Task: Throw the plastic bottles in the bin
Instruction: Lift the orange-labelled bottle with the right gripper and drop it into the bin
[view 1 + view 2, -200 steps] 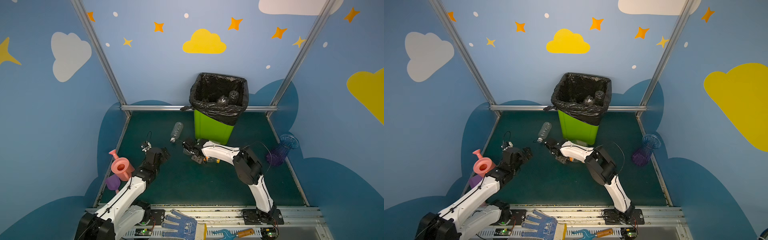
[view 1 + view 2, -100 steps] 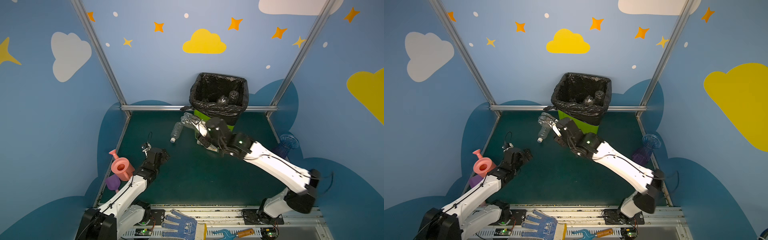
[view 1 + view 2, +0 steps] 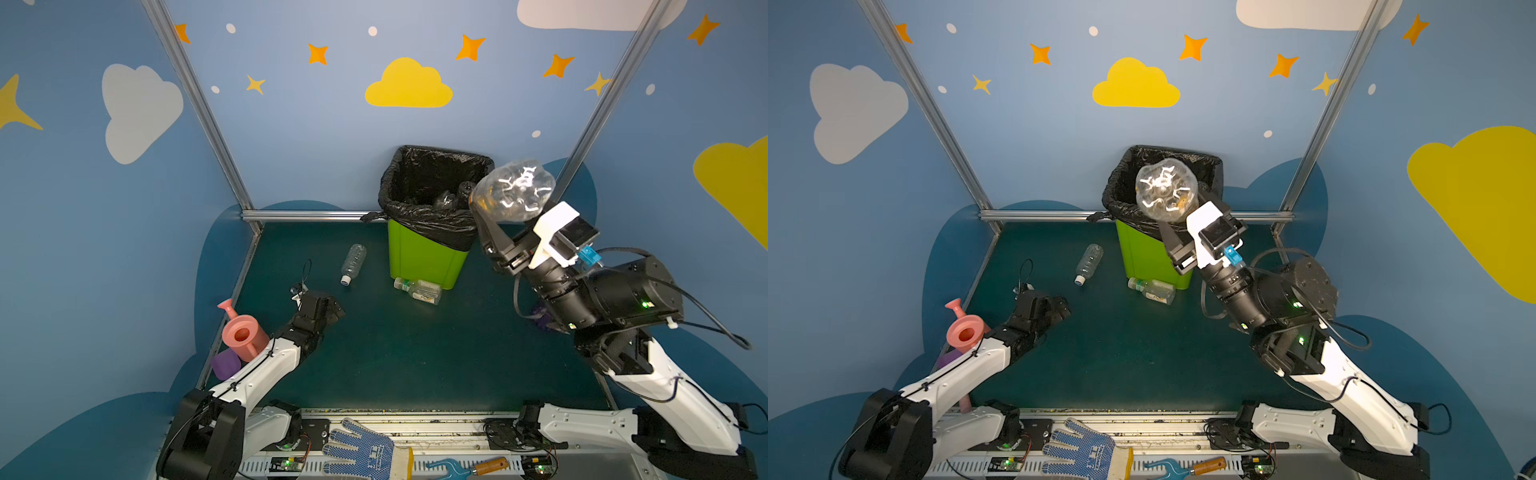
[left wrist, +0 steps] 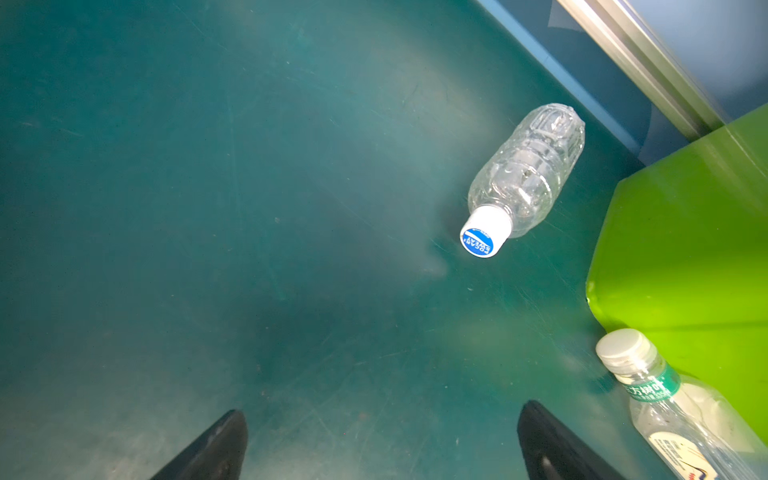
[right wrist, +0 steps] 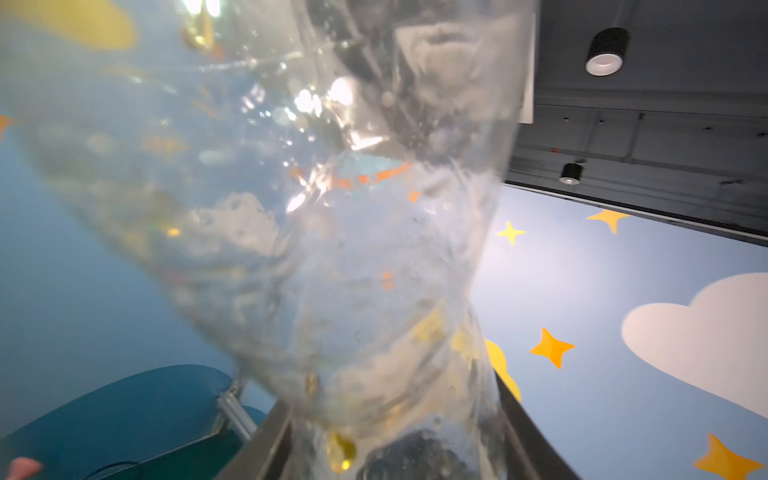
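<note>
sticking up out of the right gripper (image 3: pixel 496 232), the held bottle (image 3: pixel 513 191) has its bumpy bottom end on top, and its long side runs up toward the top camera. the two fingers are squeezed on its lower part. it hangs high in the air, higher than the rim of the bin (image 3: pixel 428 257) and near the bin's right side. i cannot tell if it is right over the hole. i think the next move must bring it over the black bag and then let go. two more bottles lie flat on the mat (image 3: pixel 395 357): the blue-cap bottle (image 3: pixel 353 262) beside the bin and the green-label bottle (image 3: pixel 417 289) right at its foot. the left gripper (image 3: pixel 328 305) is nearer to both. it is low, wide open and empty, and the blue cap points toward it.
</note>
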Motion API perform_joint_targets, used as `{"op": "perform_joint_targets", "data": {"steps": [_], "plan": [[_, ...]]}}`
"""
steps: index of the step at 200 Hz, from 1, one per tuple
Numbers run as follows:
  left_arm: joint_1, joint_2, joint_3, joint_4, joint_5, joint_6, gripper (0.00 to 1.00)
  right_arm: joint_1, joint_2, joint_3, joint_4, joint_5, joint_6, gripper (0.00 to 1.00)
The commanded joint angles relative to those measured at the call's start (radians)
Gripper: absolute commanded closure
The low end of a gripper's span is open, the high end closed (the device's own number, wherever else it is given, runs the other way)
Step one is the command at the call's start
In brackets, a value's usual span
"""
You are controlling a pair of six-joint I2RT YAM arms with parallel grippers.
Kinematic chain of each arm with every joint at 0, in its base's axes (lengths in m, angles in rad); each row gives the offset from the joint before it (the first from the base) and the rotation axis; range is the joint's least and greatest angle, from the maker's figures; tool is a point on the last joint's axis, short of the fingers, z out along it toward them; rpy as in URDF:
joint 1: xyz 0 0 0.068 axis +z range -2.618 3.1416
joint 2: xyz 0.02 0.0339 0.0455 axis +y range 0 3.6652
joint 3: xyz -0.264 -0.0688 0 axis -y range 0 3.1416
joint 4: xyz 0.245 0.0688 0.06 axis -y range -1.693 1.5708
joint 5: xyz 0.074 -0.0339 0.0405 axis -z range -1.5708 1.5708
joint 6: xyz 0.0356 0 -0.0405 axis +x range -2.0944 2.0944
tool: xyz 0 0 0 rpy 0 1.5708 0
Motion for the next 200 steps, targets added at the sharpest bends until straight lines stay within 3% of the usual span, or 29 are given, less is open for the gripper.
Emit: {"op": "perform_joint_targets", "data": {"steps": [1, 19, 35, 44, 66, 78, 97, 135, 200], "plan": [[0.005, 0.015, 0.043, 0.004, 0.018, -0.005, 0.0, -0.271, 0.127, 0.073, -0.096, -0.176, 0.311, 0.5], [0.006, 0.027, 0.076, -0.007, 0.019, 0.001, 0.0, -0.483, 0.345, 0.211, -0.265, -0.338, 0.522, 0.47], [0.005, 0.037, 0.115, -0.037, 0.014, 0.016, 0.0, -0.562, 0.531, 0.431, -0.476, -0.396, 0.601, 0.41], [0.006, 0.04, 0.139, -0.061, 0.011, 0.029, 0.0, -0.585, 0.559, 0.497, -0.517, -0.425, 0.632, 0.32], [0.005, 0.041, 0.169, -0.078, -0.002, 0.044, 0.0, -0.595, 0.45, 0.367, -0.299, -0.417, 0.67, 0.13], [0.005, 0.043, 0.177, -0.067, 0.0, 0.047, 0.0, -0.596, 0.409, 0.358, -0.293, -0.394, 0.673, 0.07], [0.006, 0.054, 0.202, -0.063, 0.001, 0.06, 0.0, -0.596, 0.339, 0.345, -0.312, -0.33, 0.67, 0.05], [0.006, 0.1, 0.284, -0.067, -0.021, 0.104, 0.0, -0.621, 0.145, 0.106, -0.216, -0.255, 0.663, 0.03], [0.005, 0.351, 0.531, -0.173, -0.016, 0.205, 0.0, -0.79, -0.09, -0.335, -0.22, -0.238, 0.837, 0.03]]}}
